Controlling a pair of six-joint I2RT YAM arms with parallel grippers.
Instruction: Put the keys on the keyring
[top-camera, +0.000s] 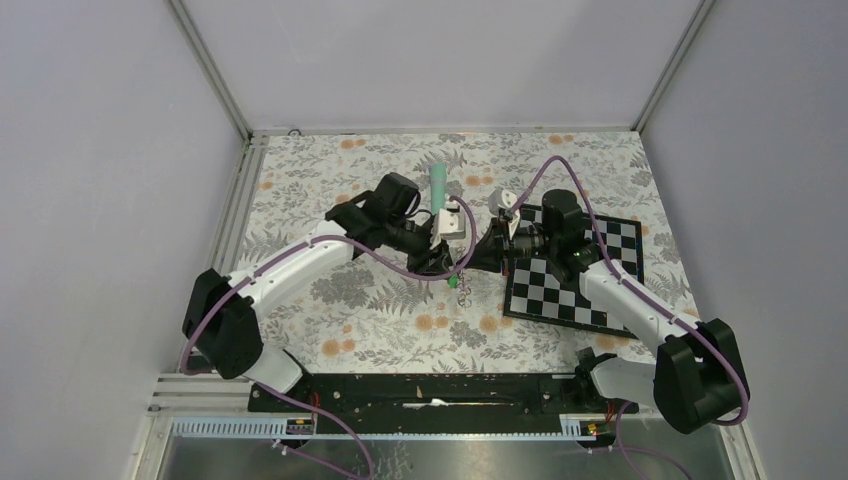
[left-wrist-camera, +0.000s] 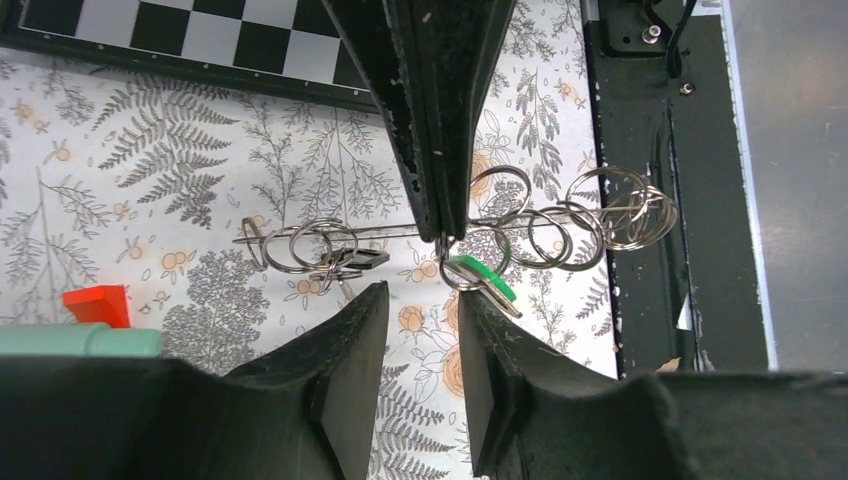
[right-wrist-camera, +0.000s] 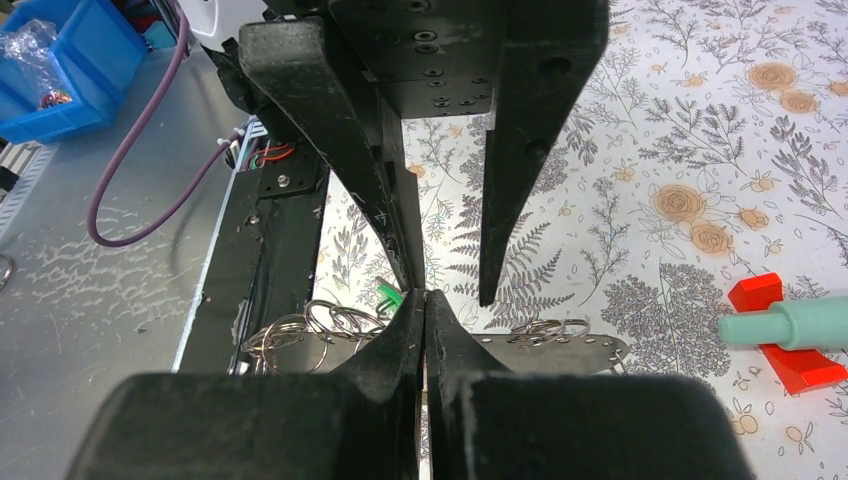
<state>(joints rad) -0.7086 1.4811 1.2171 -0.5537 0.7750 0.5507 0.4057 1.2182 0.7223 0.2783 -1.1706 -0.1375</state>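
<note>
Keyring (right-wrist-camera: 560, 352) is clamped mid-frame by right gripper (left-wrist-camera: 440, 228); green key (left-wrist-camera: 485, 277) could be knocked aside as parted jaws of left gripper (left-wrist-camera: 422, 298) close.

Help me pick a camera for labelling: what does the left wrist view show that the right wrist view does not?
Only the left wrist view: the checkerboard and the dark key. Only the right wrist view: the blue bin and a purple cable. Both: the green key, the keyring, the teal stick, and the right gripper shut on the keyring.
</note>
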